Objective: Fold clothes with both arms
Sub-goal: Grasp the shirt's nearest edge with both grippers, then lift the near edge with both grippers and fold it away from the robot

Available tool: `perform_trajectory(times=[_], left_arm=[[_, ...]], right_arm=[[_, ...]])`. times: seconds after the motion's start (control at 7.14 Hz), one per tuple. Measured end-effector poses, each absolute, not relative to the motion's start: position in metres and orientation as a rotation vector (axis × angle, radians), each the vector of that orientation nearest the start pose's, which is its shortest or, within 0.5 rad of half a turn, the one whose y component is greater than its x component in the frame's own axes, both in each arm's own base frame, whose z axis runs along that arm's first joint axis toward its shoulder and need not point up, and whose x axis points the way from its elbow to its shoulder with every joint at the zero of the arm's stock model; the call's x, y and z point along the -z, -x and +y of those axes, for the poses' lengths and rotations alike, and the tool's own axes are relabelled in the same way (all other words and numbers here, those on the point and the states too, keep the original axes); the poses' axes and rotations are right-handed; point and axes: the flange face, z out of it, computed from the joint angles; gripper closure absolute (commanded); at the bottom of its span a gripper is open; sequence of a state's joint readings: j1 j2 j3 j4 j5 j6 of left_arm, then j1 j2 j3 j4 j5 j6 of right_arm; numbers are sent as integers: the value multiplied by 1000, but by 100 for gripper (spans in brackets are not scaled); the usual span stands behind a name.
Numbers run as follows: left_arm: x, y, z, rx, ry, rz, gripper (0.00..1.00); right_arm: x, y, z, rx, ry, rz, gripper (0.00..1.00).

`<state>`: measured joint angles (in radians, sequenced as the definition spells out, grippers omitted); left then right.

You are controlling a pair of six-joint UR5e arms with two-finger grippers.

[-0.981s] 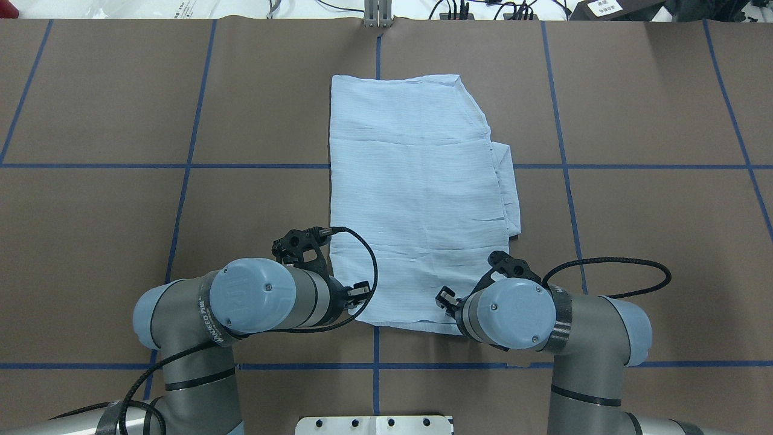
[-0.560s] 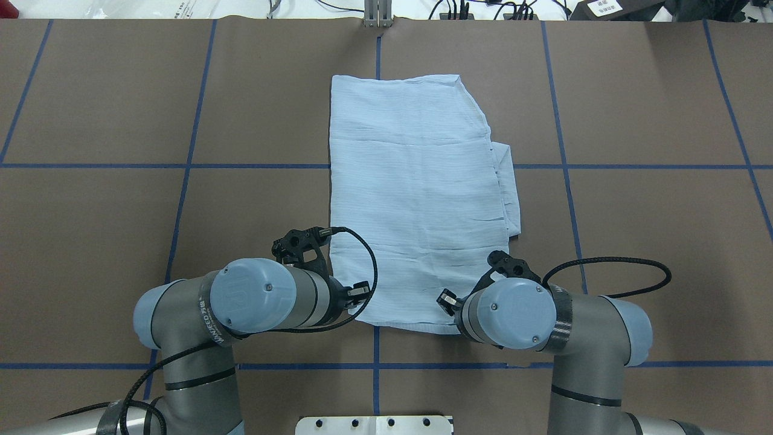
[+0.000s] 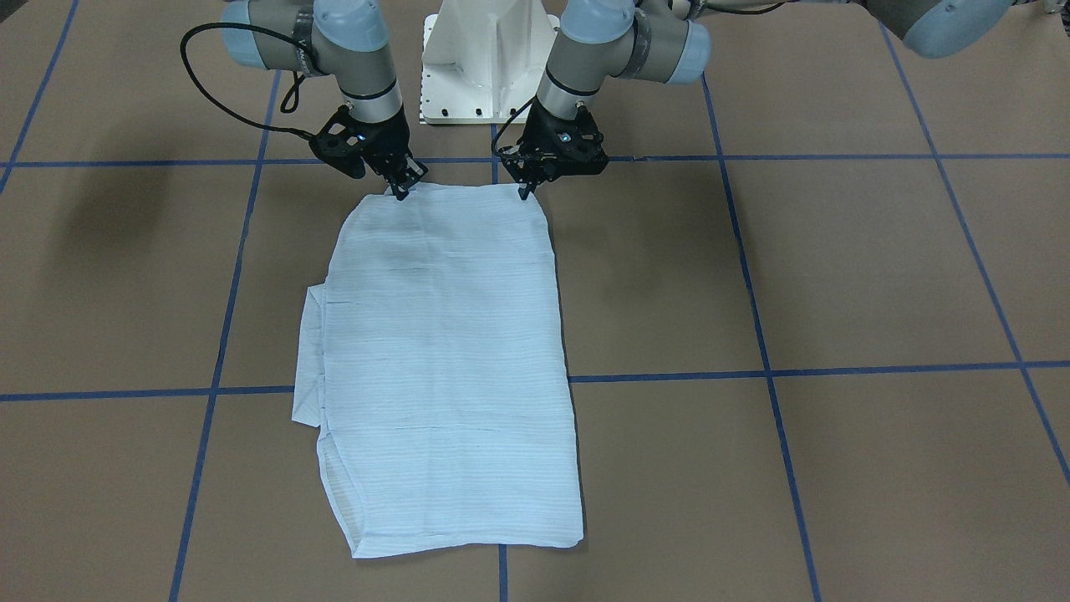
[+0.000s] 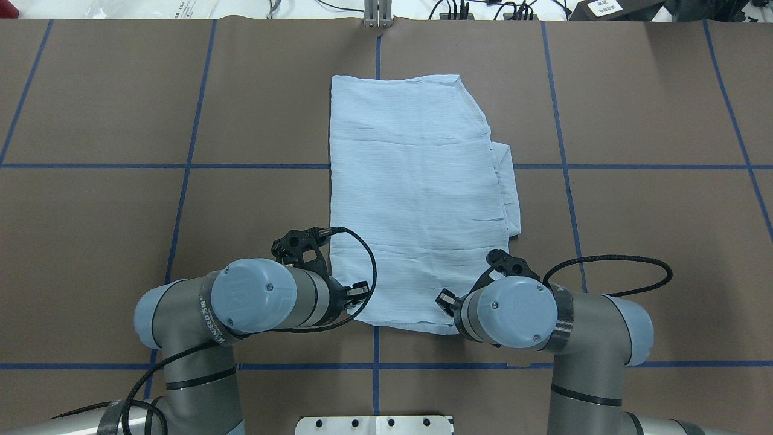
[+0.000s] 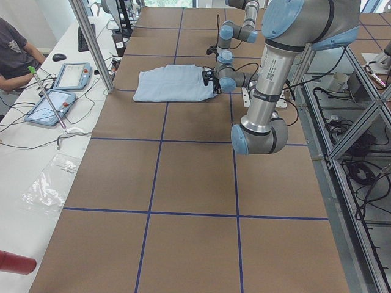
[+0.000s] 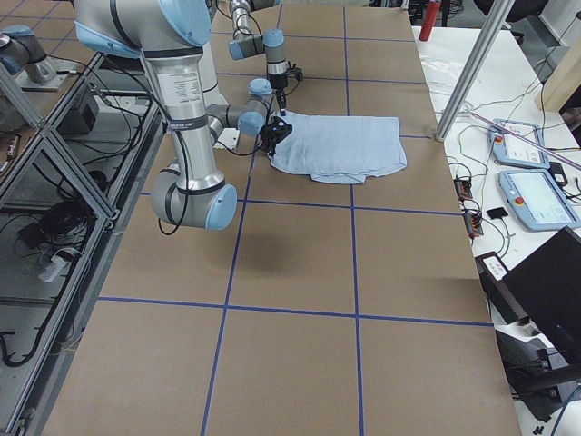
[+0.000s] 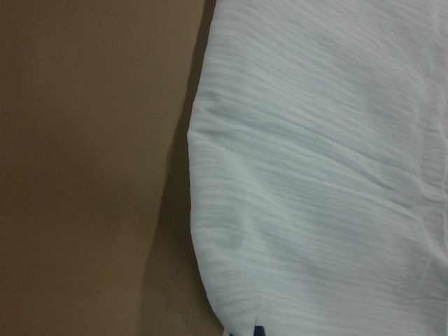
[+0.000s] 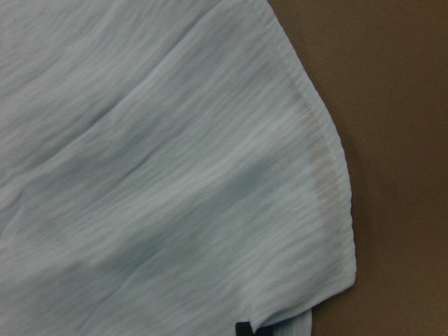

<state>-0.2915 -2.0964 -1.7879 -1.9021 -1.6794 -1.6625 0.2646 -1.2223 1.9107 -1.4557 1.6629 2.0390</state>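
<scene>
Shirt unmoved since before — left hand, right hand gripping its near corners.

Lighting's bright and even from overhead, no real glare anywhere. The front-facing view has a soft dark shadow blotch on the table at upper left. Both wrist views look soft and a bit unfocused, with a thin shadow along the shirt edge.
</scene>
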Motion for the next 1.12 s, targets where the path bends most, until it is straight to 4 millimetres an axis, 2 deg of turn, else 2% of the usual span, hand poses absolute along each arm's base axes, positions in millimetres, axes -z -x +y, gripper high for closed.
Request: perform_trajectory(times=[0.7,1.12], left_arm=[[-211,-562,-297,281,-9,1114,100],[-174,-524,-280,259,14,1136,100]], right_arm=[[-287,509,-273,-665,176,-856,100],[-265,480,-264,-647,187,-919,100]])
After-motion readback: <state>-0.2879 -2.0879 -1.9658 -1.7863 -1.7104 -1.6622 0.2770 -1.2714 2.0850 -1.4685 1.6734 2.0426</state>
